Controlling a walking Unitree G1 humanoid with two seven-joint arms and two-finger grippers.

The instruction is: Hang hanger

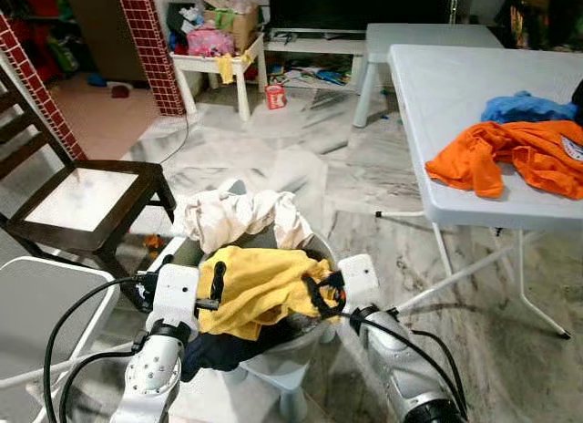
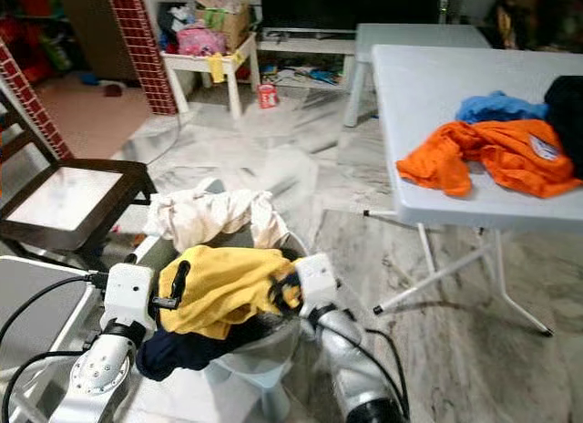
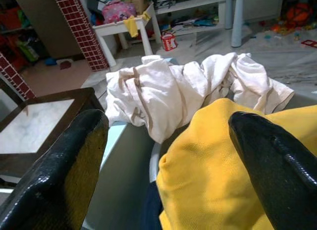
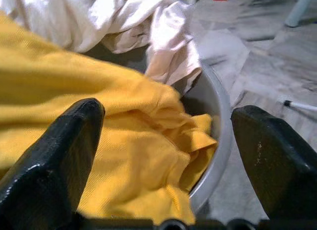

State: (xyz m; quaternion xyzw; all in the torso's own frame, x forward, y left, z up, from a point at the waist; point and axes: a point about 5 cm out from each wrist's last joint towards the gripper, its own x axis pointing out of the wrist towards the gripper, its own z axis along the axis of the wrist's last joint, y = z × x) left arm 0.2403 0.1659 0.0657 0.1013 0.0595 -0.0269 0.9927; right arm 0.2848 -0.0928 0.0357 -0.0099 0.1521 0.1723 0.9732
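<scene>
No hanger can be made out; the left pincer (image 1: 217, 291) and right pincer (image 1: 321, 294) hover released, fingers spread, at 9 and 3 o'clock of the yellow garment (image 1: 260, 286) heaped in the grey basket (image 4: 214, 126). The garment is judged soft, light and limp, so it will sag and slip. Take hold at a bunched fold near its upper edge.
</scene>
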